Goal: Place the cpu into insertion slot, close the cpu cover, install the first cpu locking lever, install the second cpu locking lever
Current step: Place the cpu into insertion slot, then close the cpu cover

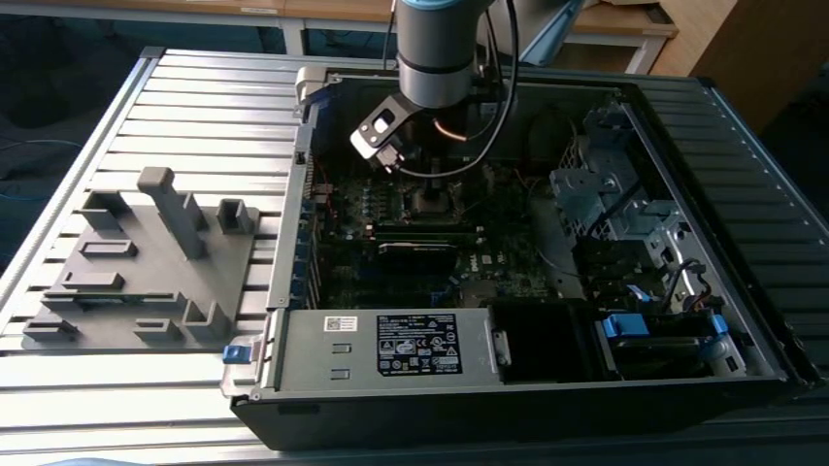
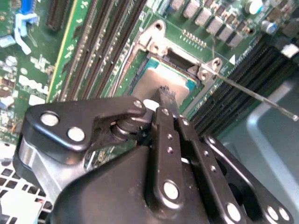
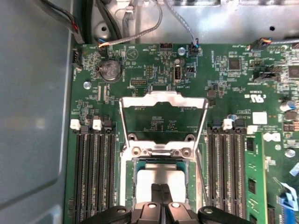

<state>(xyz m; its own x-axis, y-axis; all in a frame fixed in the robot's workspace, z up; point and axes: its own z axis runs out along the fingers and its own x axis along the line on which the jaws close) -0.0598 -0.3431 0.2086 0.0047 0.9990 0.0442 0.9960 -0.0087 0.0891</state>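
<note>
The cpu (image 3: pixel 161 173), a flat silver-grey square, lies in the insertion slot (image 3: pixel 130 179) on the green motherboard; in the second wrist view the cpu (image 2: pixel 152 81) sits level inside the silvery rim. The cpu cover (image 3: pixel 140 99) is swung open and stands tilted up off the board beyond the slot, green board showing through its cut-out. My gripper (image 3: pixel 161 187) is shut, its two fingers pressed together with the tips just over the cpu's face (image 2: pixel 166 94). A thin locking lever (image 2: pixel 261 95) stands raised beside the slot. In the exterior view my gripper (image 1: pixel 392 160) hangs over the board.
Long black memory slots (image 3: pixel 93 172) flank the socket on both sides. The open computer case (image 1: pixel 298 291) walls in the board, with cables (image 3: pixel 140 28) at its far wall and a drive cage (image 1: pixel 609 194) at the exterior view's right. A grey fixture (image 1: pixel 143 272) lies outside.
</note>
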